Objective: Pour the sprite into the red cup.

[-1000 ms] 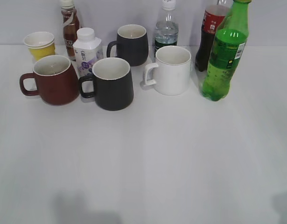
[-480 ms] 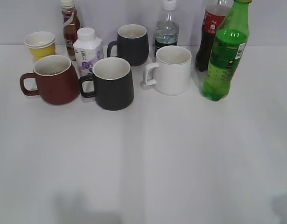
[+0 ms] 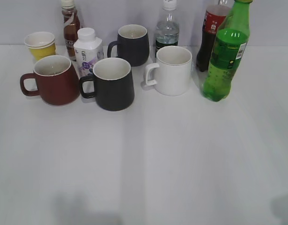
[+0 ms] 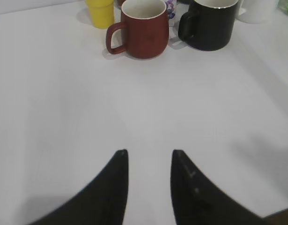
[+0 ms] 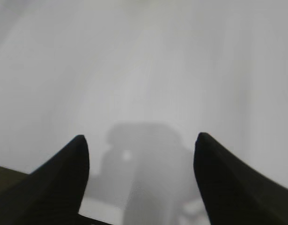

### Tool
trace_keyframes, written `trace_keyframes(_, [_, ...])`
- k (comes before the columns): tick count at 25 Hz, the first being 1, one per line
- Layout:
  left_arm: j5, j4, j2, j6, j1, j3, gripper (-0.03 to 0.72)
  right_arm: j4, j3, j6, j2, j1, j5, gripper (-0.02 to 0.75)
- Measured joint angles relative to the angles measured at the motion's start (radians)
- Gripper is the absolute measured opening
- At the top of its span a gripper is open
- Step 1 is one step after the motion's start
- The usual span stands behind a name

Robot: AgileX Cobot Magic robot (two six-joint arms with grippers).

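Sprite point(image 3: 225, 56): standing upright at the far right of the back row, just in front of the cola bottle point(image 3: 210, 33) and right of the white mug point(image 3: 171, 70). Cap's on as far as we can tell, though the top is cut off in the exterior view.

Red cup point(image 3: 52, 79): far left end of the row, handle pointing left, mouth up, looks empty. Black mug point(image 3: 112, 83) sits just beside it on the right, yellow paper cup point(image 3: 40, 45) behind it.

Left gripper point(image 4: 149, 157): fingers a little apart, nothing between them, hovering over bare table point(image 3: 148, 159). From its wrist view the cup point(image 4: 143, 28) is ahead and slightly left, well apart.

Right gripper point(image 5: 140, 140): spread wide, holding nothing, looking down at plain table and its own shadow. No bottle in its wrist view, so we can't say how far off it is.

Neither arm shows up in the exterior view.

Key relation: bottle is on the right side, cup on the left, with three mugs between them. We reckon the right arm is the natural one for the bottle, which is out ahead of it at the back. Long axis is vertical, so a sideways grab around the body makes sense.

Progress: nothing grabbed, nothing poured, basically the starting line.

Watch out: cola bottle is right behind the sprite, easy to bump.
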Motion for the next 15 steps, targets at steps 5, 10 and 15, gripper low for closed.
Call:
trace_keyframes(5, [0.000, 0.000, -0.005, 0.000, 0.023, 0.000, 0.241, 0.000, 0.000, 0.000, 0.000, 0.000, 0.000, 0.522])
trace_keyframes(10, [-0.001, 0.000, -0.039, 0.000, 0.145, 0.000, 0.239, 0.001, 0.000, 0.000, -0.001, -0.012, 0.000, 0.522])
trace_keyframes(15, [-0.001, 0.000, -0.041, 0.000, 0.249, 0.000, 0.239, 0.002, 0.000, 0.000, -0.048, -0.165, -0.002, 0.520])
